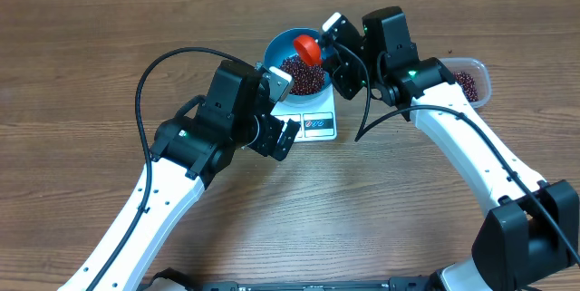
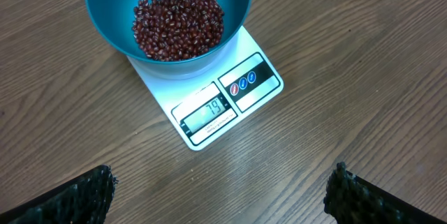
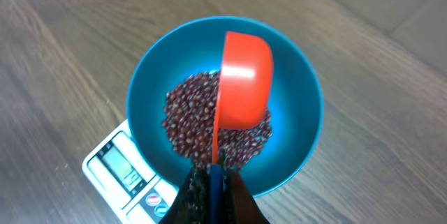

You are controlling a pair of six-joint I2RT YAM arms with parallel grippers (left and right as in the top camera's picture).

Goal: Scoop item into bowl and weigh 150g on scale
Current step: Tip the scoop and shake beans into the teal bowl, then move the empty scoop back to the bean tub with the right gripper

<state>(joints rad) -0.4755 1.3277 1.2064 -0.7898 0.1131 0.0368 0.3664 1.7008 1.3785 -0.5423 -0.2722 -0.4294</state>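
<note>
Brown wood-grain tabletop (image 1: 91, 37) lies under everything. Over it the right gripper (image 3: 213, 185) is clamped tight on the handle of the orange-red scoop (image 3: 241, 77), which is tipped above the beans (image 3: 185, 116) in the teal bowl (image 3: 150, 70). The bowl sits on the white scale (image 2: 260, 88). Nearby the left gripper (image 2: 220, 192) hangs spread wide and empty. A clear tub (image 1: 473, 81) of beans stands beside the right arm.

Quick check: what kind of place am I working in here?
Likely a robot test bench, not a kitchen: a wood-grain table, a scale under a bowl of beans, a scoop and a tub.
</note>
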